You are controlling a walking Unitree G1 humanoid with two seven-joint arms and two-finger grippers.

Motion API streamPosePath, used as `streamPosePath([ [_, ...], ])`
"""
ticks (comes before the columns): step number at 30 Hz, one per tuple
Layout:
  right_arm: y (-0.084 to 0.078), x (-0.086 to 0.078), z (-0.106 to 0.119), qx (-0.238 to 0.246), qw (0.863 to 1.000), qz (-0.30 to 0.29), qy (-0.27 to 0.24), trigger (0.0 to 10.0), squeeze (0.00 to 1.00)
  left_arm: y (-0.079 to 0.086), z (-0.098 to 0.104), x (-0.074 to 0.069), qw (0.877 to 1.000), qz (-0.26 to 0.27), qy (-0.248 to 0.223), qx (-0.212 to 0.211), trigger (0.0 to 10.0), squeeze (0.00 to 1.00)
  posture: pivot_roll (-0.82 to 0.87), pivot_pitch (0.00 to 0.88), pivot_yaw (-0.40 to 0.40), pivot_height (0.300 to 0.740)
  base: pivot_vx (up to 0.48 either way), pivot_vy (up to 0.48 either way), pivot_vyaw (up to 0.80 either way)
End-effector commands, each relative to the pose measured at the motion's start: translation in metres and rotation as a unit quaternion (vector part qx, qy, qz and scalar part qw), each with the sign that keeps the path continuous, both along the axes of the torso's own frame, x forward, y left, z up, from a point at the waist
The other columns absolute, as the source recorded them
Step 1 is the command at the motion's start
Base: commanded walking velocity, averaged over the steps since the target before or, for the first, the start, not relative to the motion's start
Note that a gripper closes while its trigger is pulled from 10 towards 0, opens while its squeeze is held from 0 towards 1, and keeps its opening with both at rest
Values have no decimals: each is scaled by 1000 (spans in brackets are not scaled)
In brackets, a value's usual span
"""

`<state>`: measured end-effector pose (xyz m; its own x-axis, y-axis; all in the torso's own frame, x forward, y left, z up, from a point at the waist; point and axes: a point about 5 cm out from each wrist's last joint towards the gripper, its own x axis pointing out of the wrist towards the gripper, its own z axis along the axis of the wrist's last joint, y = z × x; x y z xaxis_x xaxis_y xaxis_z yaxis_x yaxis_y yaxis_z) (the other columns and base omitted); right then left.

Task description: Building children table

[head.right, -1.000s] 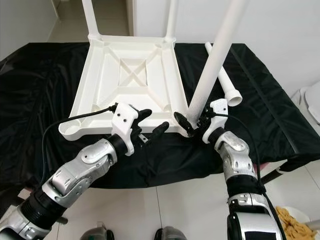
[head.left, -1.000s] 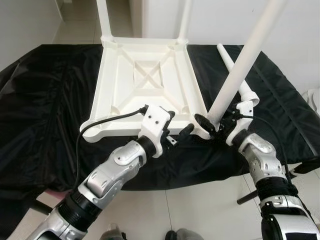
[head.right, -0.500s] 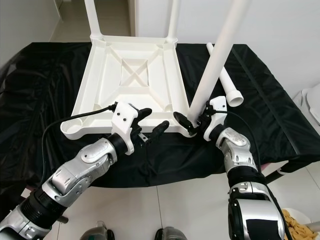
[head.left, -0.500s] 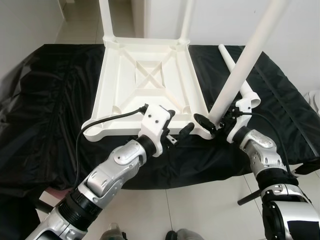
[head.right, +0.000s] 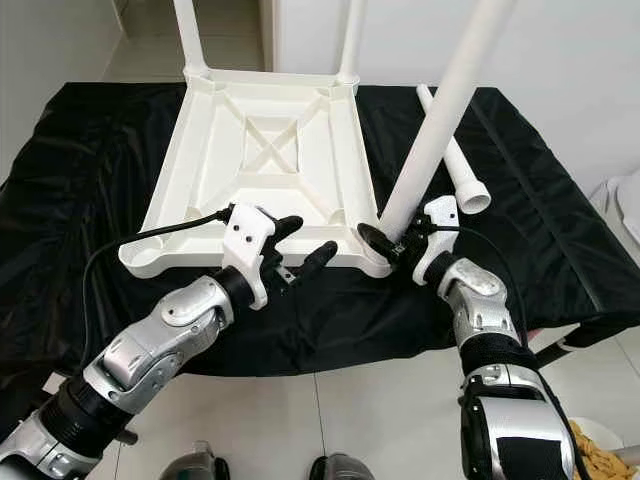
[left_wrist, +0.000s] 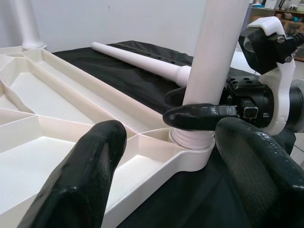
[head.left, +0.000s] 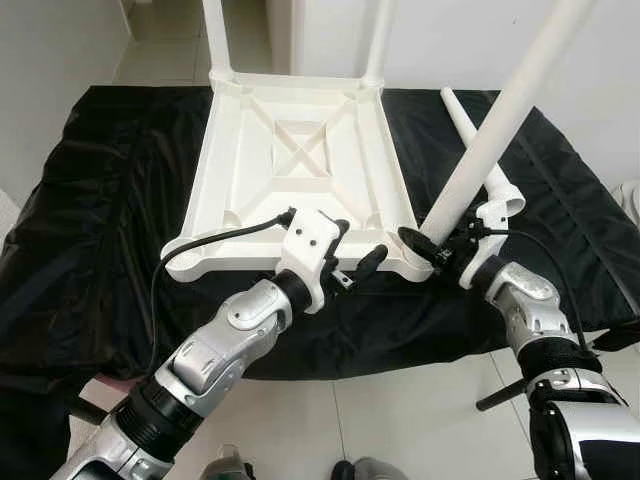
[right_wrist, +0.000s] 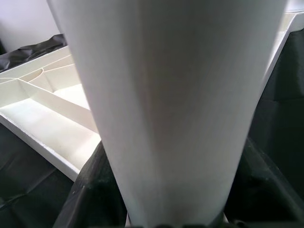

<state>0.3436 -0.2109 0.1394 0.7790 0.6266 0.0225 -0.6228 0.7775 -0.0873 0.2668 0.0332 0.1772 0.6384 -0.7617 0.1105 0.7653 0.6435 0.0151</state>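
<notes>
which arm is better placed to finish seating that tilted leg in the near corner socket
The right. The right gripper is already shut on the tilted leg just above the corner socket of the upturned tabletop. The left gripper is open beside that near edge, holding nothing.

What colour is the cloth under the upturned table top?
Black, plain, no pattern. The cloth shows best in the left eye view, spread under the white table top.

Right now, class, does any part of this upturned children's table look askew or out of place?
Yes. The table leg held by the right pincer at the near right corner socket leans outward, while the two far legs stand straight. One more spare leg lies loose on the black cloth.
</notes>
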Motion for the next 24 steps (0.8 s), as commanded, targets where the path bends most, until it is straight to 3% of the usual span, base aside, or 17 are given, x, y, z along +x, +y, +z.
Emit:
streamPosePath([
  [1,-4,-6,-12,-4,1000,-4,22,10000,0,-8,0,-12,992,-124,-12,11,10000,0,4,45,-24,740,0,0,0],
  [24,12,-6,-12,58,989,-137,-9,10000,0,-8,-3,-15,991,-130,-9,14,10000,0,8,31,-22,740,0,0,0],
])
